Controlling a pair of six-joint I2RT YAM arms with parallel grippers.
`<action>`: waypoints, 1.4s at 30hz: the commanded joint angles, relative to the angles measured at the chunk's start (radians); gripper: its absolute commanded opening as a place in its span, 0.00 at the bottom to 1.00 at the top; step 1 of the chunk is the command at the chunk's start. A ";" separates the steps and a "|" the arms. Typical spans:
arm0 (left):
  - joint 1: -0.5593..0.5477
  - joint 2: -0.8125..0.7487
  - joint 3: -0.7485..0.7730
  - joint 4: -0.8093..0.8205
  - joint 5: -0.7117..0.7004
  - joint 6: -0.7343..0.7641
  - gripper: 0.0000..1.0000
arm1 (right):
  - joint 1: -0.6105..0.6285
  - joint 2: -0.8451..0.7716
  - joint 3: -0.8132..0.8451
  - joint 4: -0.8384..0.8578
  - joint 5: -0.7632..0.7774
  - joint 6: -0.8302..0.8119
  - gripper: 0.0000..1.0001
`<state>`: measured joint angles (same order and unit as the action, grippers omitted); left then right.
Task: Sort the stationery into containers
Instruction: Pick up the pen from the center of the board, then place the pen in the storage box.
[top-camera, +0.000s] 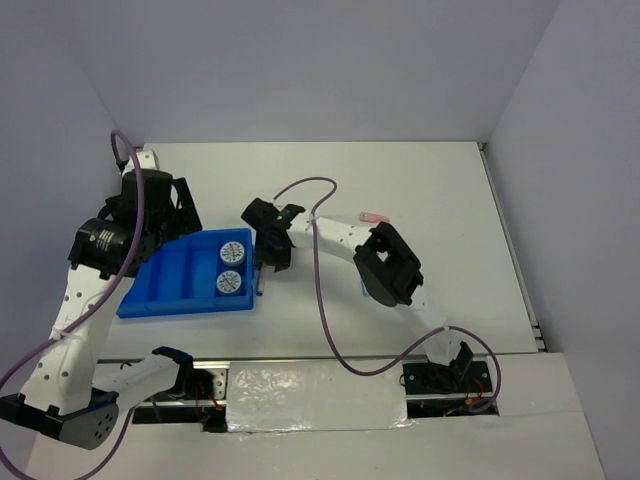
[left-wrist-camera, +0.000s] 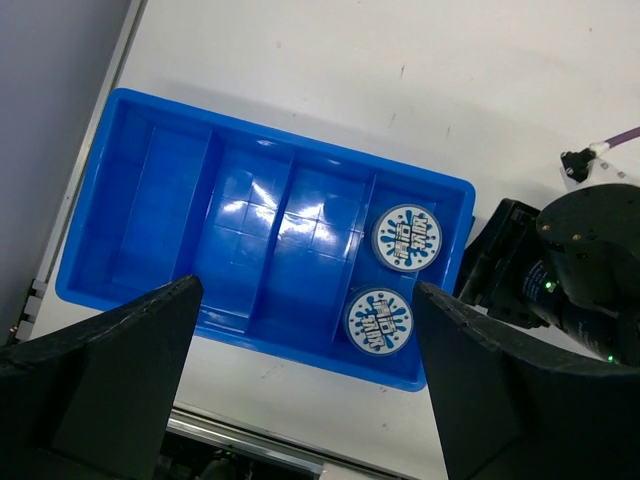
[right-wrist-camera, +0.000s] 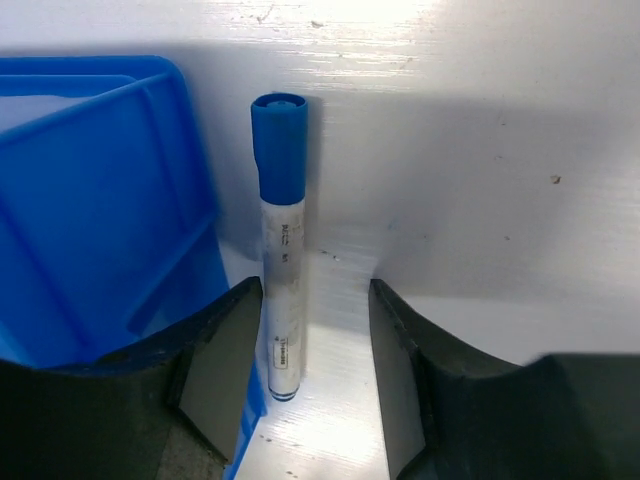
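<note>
Straddling the white pen (right-wrist-camera: 282, 300), which lies just outside the wall of the blue tray (right-wrist-camera: 95, 210), the right gripper (right-wrist-camera: 308, 370) has jaws spread. Recommended: descend squarely, pinch mid-barrel, keep the tray-side finger off that wall.

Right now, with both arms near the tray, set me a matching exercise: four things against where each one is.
1 tape rolls
2 pen
3 pink item
4 left gripper

A on the table, well apart from the blue tray
B in the tray's end compartment
C open, above the tray
D on the table beside the tray, between the right gripper's fingers

Pairs: 1-B, 2-D, 3-A, 4-C
</note>
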<state>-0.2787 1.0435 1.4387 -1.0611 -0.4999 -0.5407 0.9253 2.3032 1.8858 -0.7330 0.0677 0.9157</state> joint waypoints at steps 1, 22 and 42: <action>-0.005 -0.016 -0.012 0.038 -0.009 0.036 0.99 | 0.009 0.060 0.096 -0.092 0.043 -0.008 0.52; -0.007 -0.031 -0.020 0.046 0.086 0.027 0.99 | 0.015 -0.444 -0.453 0.358 -0.032 -0.087 0.00; -0.005 -0.017 0.166 -0.065 -0.066 -0.199 0.99 | 0.056 0.064 0.346 0.468 -0.313 0.048 0.06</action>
<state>-0.2806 1.0214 1.5860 -1.1152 -0.5335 -0.7166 0.9653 2.3241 2.1769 -0.2062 -0.2481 0.9241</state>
